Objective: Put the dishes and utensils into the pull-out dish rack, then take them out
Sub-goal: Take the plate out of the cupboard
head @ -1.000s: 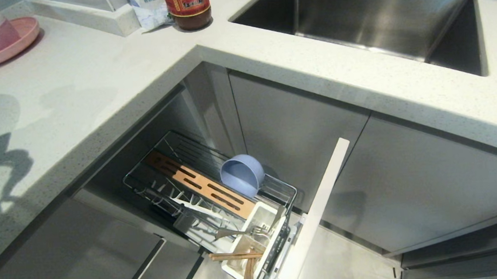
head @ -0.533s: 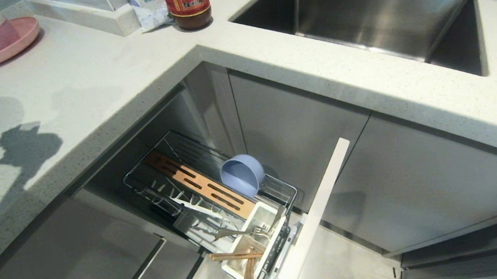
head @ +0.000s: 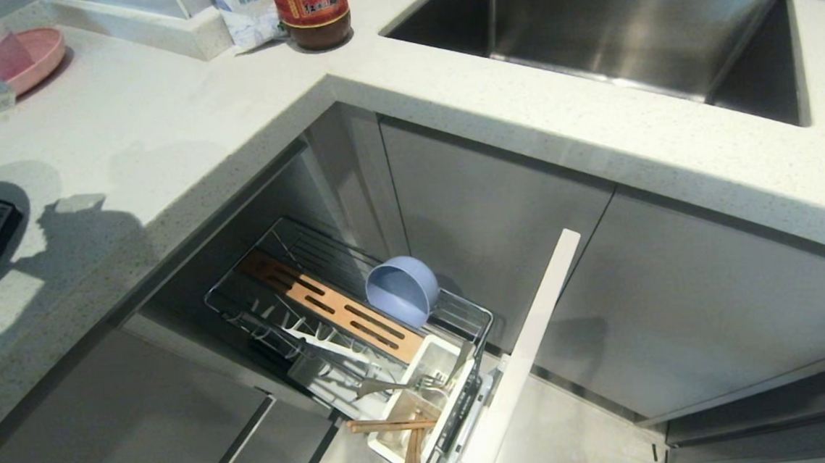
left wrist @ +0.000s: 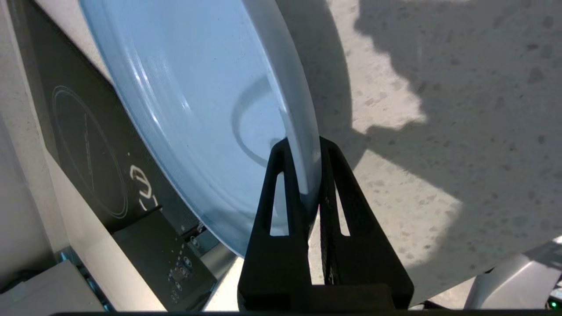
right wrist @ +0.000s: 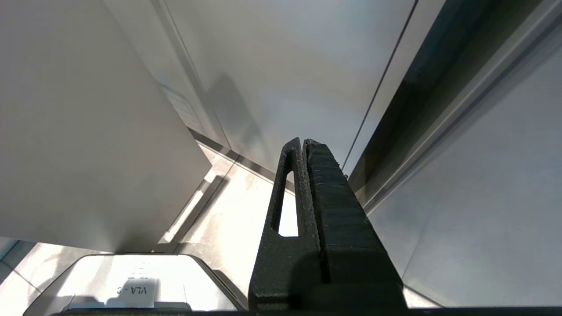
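Our left gripper [left wrist: 303,145], fingers clamped on the plate [left wrist: 197,101] rim, has just come in over the counter [head: 159,133] toward the dish rack [head: 331,317], so loading continues; the right gripper [right wrist: 305,142] hangs closed.

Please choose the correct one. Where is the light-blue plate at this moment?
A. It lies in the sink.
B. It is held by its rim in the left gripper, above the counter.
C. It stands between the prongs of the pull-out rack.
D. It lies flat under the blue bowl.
B: in the left wrist view the left gripper is shut on the rim of the plate over the counter.

Prong rows [head: 296,330] seemingly free; bowl [head: 402,290] blocks far rail.
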### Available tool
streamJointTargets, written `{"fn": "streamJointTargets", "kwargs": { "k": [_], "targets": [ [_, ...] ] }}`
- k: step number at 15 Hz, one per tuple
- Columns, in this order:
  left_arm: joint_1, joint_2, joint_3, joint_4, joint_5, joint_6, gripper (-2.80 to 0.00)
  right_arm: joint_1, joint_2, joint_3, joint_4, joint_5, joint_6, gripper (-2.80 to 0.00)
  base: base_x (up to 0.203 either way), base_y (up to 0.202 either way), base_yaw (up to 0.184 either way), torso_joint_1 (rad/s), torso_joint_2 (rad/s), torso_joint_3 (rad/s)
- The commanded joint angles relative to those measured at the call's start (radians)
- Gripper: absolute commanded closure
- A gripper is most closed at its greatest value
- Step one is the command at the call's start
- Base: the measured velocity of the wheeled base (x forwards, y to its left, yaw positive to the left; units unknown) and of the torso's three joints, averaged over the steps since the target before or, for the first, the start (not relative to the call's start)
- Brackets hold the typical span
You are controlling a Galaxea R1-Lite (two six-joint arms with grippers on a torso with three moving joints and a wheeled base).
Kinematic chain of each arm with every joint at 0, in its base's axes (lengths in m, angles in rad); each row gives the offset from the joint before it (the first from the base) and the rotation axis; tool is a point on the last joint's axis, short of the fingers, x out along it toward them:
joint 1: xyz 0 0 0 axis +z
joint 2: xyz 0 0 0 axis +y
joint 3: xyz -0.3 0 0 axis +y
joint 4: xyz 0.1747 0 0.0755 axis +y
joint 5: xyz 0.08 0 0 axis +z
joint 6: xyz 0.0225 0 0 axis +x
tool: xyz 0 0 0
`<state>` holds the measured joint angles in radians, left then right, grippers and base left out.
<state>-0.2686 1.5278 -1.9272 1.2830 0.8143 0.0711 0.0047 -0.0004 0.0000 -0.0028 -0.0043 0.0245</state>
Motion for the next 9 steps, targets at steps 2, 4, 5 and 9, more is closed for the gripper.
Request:
{"fn": "streamJointTargets", "kwargs": {
  "k": [2,4,5,9],
  "targets": [
    [-0.038,0.034,-0.001,0.004,0.005,-0.002,0.00,0.000,-0.004,0.002,0.000,0.000,0.000,0.00,0.000,0.000,0.000,0.000,0.00,0.000],
    [-0.043,0.043,0.001,0.004,0.005,-0.005,0.00,0.001,-0.003,0.002,0.000,0.000,0.000,0.00,0.000,0.000,0.000,0.000,0.00,0.000],
    [-0.044,0.046,0.001,0.004,0.005,-0.005,0.00,0.001,-0.003,0.002,0.000,0.000,0.000,0.00,0.000,0.000,0.000,0.000,0.00,0.000],
    [-0.047,0.046,0.001,-0.001,0.005,-0.007,-2.80,0.000,-0.003,0.002,0.000,0.000,0.000,0.00,0.000,0.000,0.000,0.000,0.00,0.000]
  ]
}}
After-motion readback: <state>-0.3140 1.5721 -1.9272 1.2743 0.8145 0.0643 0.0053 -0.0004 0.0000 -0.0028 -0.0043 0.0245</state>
